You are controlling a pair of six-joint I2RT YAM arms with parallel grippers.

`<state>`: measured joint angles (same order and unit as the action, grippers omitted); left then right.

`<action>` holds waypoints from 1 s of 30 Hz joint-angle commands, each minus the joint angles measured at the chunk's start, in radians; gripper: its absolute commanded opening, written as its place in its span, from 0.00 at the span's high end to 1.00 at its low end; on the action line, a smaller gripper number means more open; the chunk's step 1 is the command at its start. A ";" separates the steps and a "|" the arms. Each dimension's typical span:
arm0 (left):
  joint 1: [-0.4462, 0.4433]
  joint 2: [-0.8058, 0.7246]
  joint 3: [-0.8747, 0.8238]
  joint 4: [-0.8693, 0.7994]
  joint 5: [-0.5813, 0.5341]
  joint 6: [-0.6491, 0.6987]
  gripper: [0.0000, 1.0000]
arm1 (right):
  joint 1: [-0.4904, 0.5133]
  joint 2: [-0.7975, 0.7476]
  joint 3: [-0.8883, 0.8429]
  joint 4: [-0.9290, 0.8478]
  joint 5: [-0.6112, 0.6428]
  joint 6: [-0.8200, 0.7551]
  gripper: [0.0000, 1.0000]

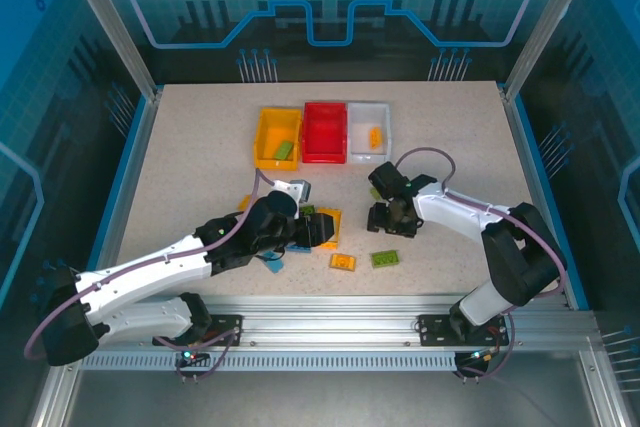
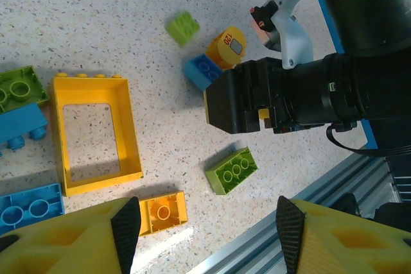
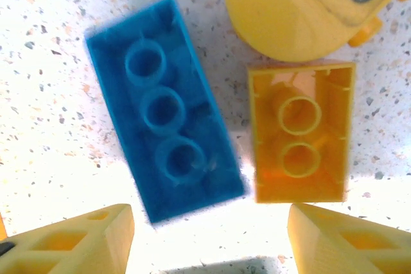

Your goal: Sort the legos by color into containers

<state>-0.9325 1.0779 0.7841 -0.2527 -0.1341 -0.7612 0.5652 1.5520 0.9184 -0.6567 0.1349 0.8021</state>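
Three containers stand in a row at the back: yellow (image 1: 268,135) with a green lego (image 1: 284,151) in it, red (image 1: 324,132), and white (image 1: 366,115) with an orange lego (image 1: 375,137). My left gripper (image 1: 322,230) (image 2: 209,235) hovers open and empty over an orange brick (image 2: 162,212) and a green brick (image 2: 232,170). My right gripper (image 1: 390,221) (image 3: 209,235) is open just above the table. An upturned blue brick (image 3: 164,110) and an orange brick (image 3: 300,139) lie just beyond its fingertips (image 3: 96,235), ungripped.
A yellow window frame piece (image 2: 94,133) lies by blue (image 2: 29,205) and green (image 2: 19,88) bricks under the left arm. A round orange piece (image 2: 227,46), a blue brick (image 2: 202,72) and a green brick (image 2: 182,27) sit by the right gripper. The aluminium front rail (image 1: 330,332) is close.
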 commanded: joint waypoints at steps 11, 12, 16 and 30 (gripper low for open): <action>0.003 0.014 0.095 -0.043 -0.044 0.025 0.38 | 0.078 0.023 0.224 -0.126 0.133 -0.057 0.35; 0.007 0.018 0.098 -0.042 -0.040 0.028 0.38 | 0.074 0.044 0.240 -0.126 0.119 -0.050 0.35; 0.054 0.023 0.099 -0.036 -0.005 0.018 0.37 | 0.070 0.122 0.274 -0.115 0.067 0.048 0.34; 0.207 0.126 0.084 0.112 0.270 0.024 0.35 | 0.003 0.357 0.357 -0.094 0.042 0.175 0.36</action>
<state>-0.7345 1.1877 0.8597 -0.1959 0.0635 -0.7570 0.5877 1.8721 1.2499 -0.7506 0.1997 0.9424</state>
